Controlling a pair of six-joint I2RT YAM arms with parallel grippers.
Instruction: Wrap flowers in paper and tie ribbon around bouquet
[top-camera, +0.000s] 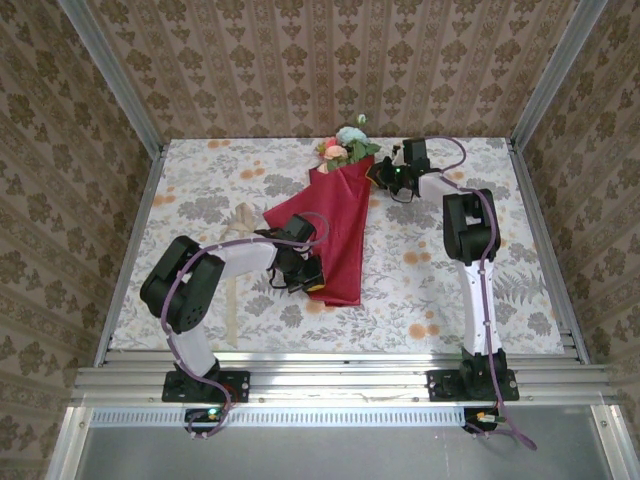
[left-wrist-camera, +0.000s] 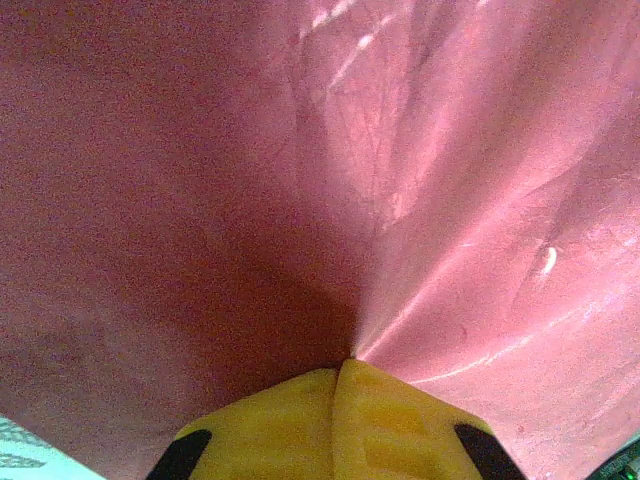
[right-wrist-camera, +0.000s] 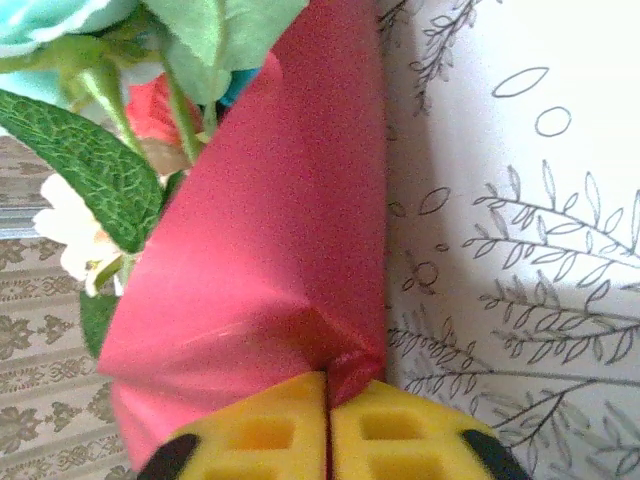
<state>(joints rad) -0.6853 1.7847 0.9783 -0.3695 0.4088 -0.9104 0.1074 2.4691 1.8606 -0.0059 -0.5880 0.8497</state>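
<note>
**Red paper (top-camera: 335, 230) pinched at two edges**

The paper lies folded around the flowers (top-camera: 345, 145) mid-tabletop (top-camera: 200, 190), with the blooms at the upper centre of the frame. The left pincer (top-camera: 303, 275) is clamped shut on its lower left edge. The right pincer (top-camera: 384, 176) nips a fold at its upper right edge, beside the blooms. The ribbon (top-camera: 233, 290) lies apart at lower left.

Brown damask walls (top-camera: 330, 60) stand at 9, 12 and 3 o'clock round my pale floral cloth (top-camera: 200, 190); a metal rail (top-camera: 340, 380) runs at 6.
</note>
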